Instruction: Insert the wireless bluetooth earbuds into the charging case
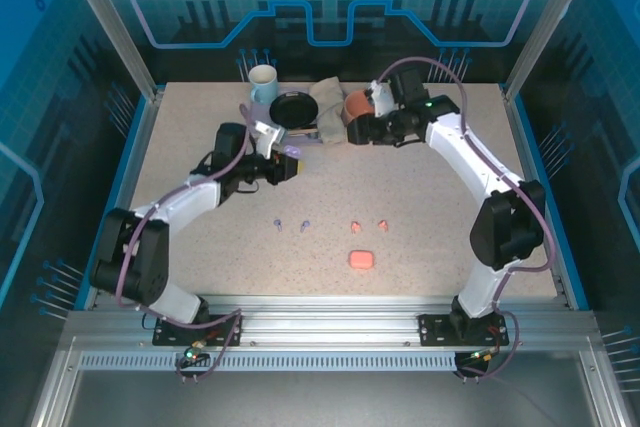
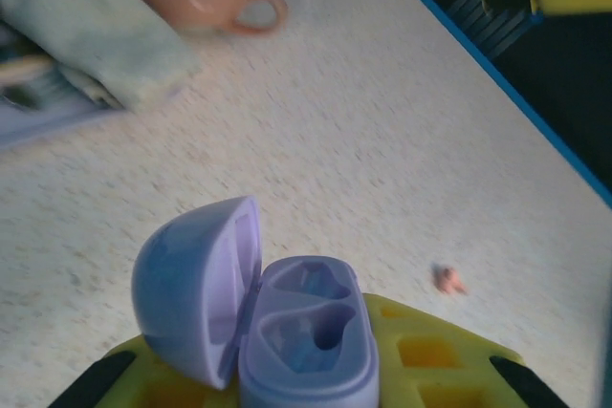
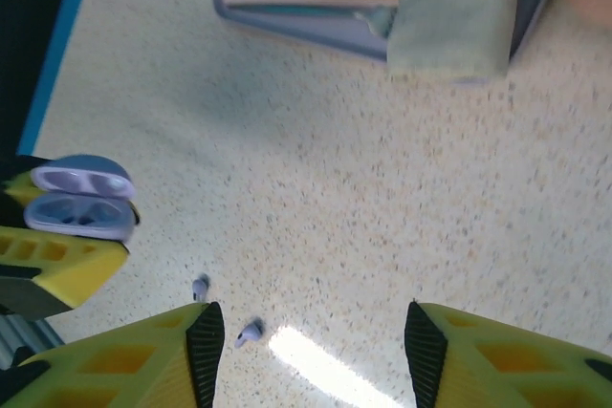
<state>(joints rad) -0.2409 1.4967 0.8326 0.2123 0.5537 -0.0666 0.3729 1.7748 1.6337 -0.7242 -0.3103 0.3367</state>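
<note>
Two purple earbuds [image 1: 279, 223], two pink earbuds [image 1: 356, 226], purple case [image 2: 306, 341], pink case [image 1: 361, 260].

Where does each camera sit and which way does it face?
Top external: above and behind, looking down at the table; left arm, right arm show.
Left wrist: looks over its jaws, shut on the open lavender case.
Right wrist: looks down between open jaws at purple earbuds.
Shared: both wrist views show the case.

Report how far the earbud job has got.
Done: the purple case has its lid open, sockets empty. In hand: the left pincer is shut on that case; the right pincer hangs open over the table. Left: both purple earbuds and both pink earbuds lie loose on the table, and the pink case looks shut.
</note>
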